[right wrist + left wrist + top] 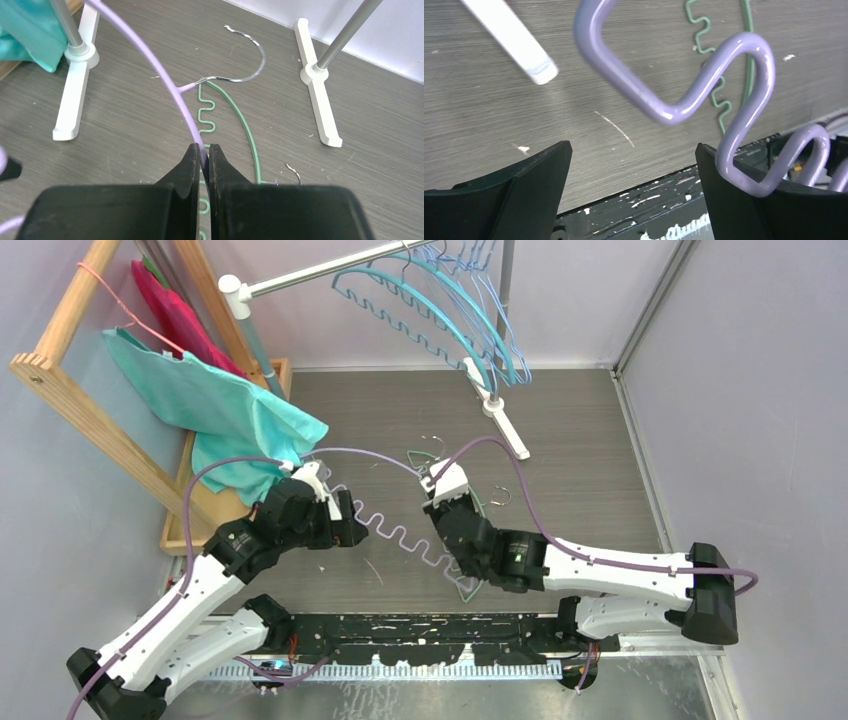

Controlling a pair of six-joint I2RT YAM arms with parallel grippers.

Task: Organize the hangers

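Note:
Several blue and teal hangers (450, 310) hang on the grey rail (330, 270) at the back. A lavender hanger (400, 535) with a wavy bar is held above the table between my two arms. My right gripper (437, 485) is shut on its arched arm (150, 65), pinched between the fingertips (202, 150). My left gripper (338, 512) is open (634, 165), and the lavender wavy bar (704, 85) crosses its right finger without being clamped. A green wavy hanger (240, 120) lies flat on the table beneath, and it also shows in the left wrist view (716, 97).
The rack's white feet (505, 425) stand on the table at the back (75, 90). A wooden frame (90, 410) at the left carries a teal cloth (230, 410), a magenta cloth (180, 320) and a thin pink wire hanger (120, 300). Walls close in on both sides.

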